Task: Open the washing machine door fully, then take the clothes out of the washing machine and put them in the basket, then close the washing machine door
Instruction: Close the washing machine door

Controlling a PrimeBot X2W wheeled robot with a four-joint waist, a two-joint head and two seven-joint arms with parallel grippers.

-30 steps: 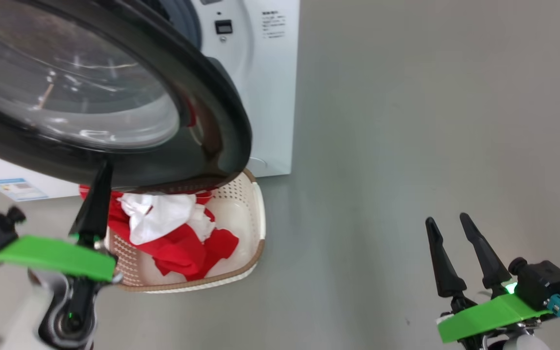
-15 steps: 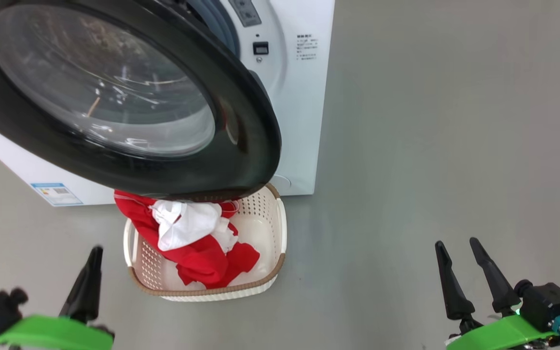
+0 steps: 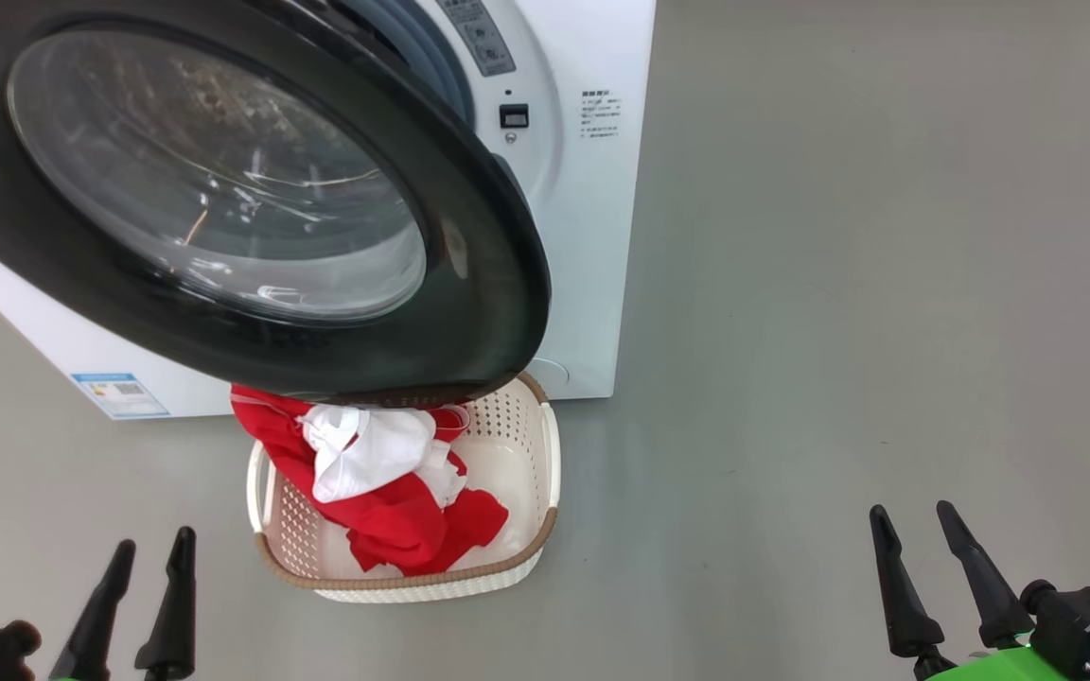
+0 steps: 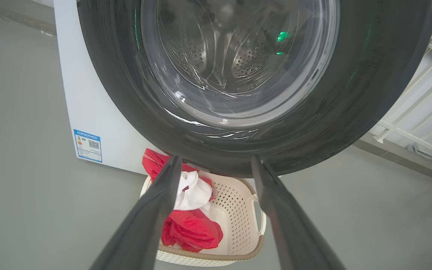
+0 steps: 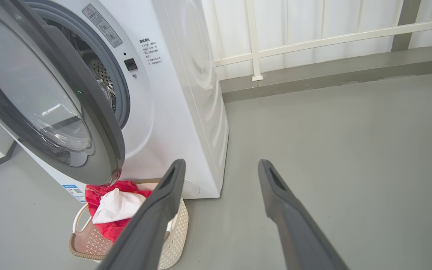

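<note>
So by the look of it the unloading bit is done; the clothes [image 3: 394, 511] are sitting in the basket [image 3: 534, 445], lower middle of the head view, a red heap with a white piece on top, one red end draped over the basket's rim at its upper left corner. The basket's on the floor right in front of the washing machine [image 3: 592, 236]; the washing machine door [image 3: 223, 189] is swung open and takes up the upper left of the frame, its black rim overlapping the basket's far end in the picture. Through the glass in the left wrist view the drum [image 4: 234, 56] looks empty to me, just bare steel, though I can't see all of it.

Left gripper [image 3: 152, 541] is at the lower left, fingers apart, nothing between them; right gripper [image 3: 910, 511] is at the lower right, same deal, spread and empty, well apart from everything.

So I reckon what's left is shutting the door; that wants a gripper set against the door, pushing it round toward the machine front until it latches; the left one looks nearer. I'd watch that the rim doesn't snag the red cloth hanging over the basket edge.

Count: one machine, one door, one basket, two grippers, one heap of clothes; how many separate garments, can't tell.
</note>
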